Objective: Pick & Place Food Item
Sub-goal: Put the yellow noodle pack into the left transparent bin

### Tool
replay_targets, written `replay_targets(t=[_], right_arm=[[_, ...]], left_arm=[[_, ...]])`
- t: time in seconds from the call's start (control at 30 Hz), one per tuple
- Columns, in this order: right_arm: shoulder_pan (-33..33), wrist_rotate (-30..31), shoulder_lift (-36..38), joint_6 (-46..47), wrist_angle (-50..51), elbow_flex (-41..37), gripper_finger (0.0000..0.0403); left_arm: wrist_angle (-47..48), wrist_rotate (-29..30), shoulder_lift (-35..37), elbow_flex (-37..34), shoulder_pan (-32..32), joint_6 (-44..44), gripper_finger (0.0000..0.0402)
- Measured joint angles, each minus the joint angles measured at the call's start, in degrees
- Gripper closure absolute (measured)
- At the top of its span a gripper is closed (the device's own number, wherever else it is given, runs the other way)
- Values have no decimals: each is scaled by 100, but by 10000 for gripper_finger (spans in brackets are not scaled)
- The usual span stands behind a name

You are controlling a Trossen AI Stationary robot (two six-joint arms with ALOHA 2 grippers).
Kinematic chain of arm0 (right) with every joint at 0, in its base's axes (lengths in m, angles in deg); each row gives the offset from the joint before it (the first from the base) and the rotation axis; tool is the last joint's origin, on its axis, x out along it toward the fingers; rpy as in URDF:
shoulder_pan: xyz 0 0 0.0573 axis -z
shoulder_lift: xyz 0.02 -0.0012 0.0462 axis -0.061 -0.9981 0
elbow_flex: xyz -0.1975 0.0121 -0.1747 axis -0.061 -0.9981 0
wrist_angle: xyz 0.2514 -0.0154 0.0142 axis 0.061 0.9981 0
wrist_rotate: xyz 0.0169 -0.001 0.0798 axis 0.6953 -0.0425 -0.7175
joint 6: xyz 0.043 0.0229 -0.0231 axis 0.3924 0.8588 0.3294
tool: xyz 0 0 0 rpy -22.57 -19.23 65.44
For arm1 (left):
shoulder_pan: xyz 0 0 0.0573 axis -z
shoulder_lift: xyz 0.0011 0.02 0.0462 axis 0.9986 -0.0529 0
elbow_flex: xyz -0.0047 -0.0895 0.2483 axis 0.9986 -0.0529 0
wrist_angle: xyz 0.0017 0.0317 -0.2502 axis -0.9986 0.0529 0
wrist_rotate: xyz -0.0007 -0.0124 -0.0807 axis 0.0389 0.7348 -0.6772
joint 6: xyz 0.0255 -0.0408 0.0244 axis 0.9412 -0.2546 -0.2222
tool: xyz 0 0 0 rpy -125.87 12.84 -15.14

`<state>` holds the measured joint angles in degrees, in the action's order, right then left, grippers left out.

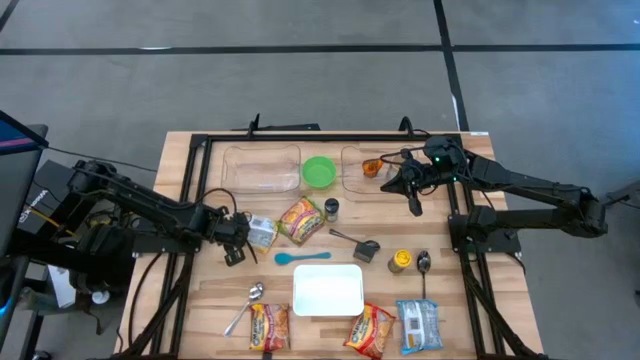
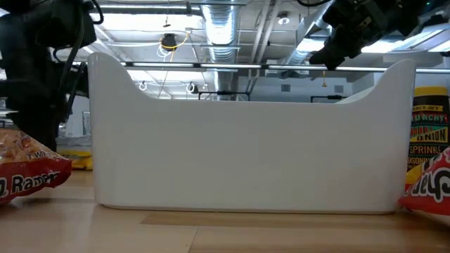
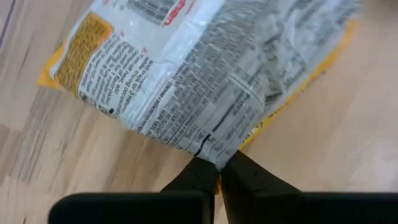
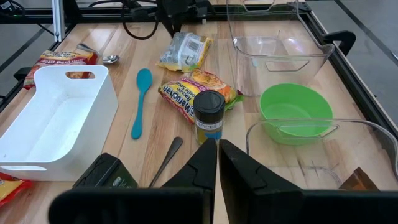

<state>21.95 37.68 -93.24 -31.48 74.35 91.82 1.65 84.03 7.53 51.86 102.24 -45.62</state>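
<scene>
My left gripper (image 1: 240, 238) is shut on a small food packet (image 1: 262, 231) at the table's left middle. The packet's white printed back with yellow edges fills the left wrist view (image 3: 205, 68); it also shows in the right wrist view (image 4: 185, 50). My right gripper (image 1: 414, 203) is shut and empty, held above the table near the right clear container (image 1: 365, 165); its shut fingers show in its own view (image 4: 217, 155). A white bin (image 1: 327, 290) stands at the near middle of the table. My left gripper pinches the packet's crimped end edge (image 3: 214, 160) between its two fingers, only at their free ends as far as shows. The fingers come from the table's left side. The packet stretches away from them toward the right; whether it is clear of the table I cannot tell.
Ramen packets lie at the middle (image 1: 301, 220) and near edge (image 1: 268, 326), (image 1: 370, 330), beside a blue-white packet (image 1: 419, 325). A green bowl (image 1: 319, 171), a left clear container (image 1: 262, 167), a spice jar (image 1: 331, 209), a teal spoon (image 1: 302, 257), a yellow jar (image 1: 399, 261) and metal spoons (image 1: 245, 305) crowd the table.
</scene>
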Motion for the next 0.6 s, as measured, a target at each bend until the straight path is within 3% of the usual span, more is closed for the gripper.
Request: replay_targets(t=[0.37, 0.6], right_arm=[[0, 0, 0, 0, -2, 0, 390], [0, 2, -2, 0, -2, 0, 390]], left_arm=[[-8, 3, 116, 462, 17, 168, 398], [-93, 27, 831, 513, 17, 167, 399]])
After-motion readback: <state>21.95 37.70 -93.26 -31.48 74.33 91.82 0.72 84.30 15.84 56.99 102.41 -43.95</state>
